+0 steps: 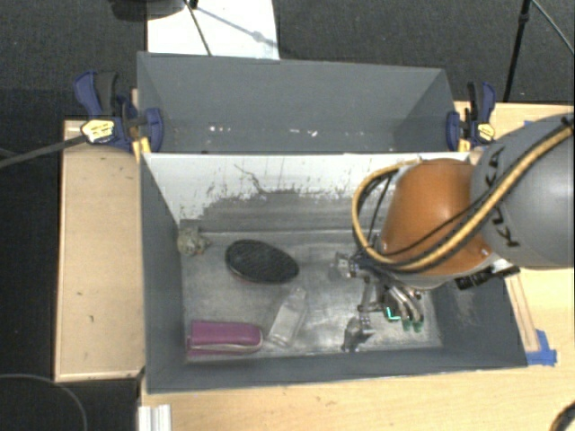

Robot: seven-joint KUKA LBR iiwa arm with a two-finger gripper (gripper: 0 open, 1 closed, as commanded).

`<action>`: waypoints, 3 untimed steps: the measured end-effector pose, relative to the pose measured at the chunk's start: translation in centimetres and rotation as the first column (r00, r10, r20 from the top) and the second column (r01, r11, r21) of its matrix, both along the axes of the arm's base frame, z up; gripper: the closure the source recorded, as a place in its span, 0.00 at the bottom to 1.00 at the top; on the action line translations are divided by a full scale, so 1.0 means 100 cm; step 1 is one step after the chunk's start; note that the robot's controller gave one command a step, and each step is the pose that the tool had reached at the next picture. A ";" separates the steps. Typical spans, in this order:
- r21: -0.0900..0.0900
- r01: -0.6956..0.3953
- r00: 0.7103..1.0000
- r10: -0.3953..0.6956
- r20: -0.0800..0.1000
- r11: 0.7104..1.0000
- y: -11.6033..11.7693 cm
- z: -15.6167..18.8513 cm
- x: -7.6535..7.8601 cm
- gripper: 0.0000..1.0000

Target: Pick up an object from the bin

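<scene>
**Hand low at the bin's front right**

The hand (358,332) hangs close to the floor of the bin (162,285), below the arm's orange cover (431,214). I cannot tell whether it is open or closed. A clear piece (287,320) lies just to its left. Further left are a purple block (223,335) by the front wall, a black oval (260,262) mid-floor and a grey lump (189,241) in the far left corner, all well apart.

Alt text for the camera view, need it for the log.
The gripper hangs low over the right of the bin floor, under the arm's orange cover. To its left lie a clear piece, a purple bar at the front, a black oval and a small grey lump in the far left corner.
</scene>
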State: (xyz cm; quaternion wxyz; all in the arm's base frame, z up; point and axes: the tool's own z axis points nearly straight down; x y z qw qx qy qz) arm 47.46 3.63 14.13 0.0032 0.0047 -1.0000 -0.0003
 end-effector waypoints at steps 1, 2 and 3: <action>0.003 -0.058 0.998 0.058 0.010 0.998 0.056 -0.066 0.053 0.00; 0.002 0.182 0.983 -0.182 0.010 0.983 0.104 -0.070 0.069 0.00; 0.001 0.182 0.983 -0.182 0.006 0.983 0.104 -0.070 0.068 1.00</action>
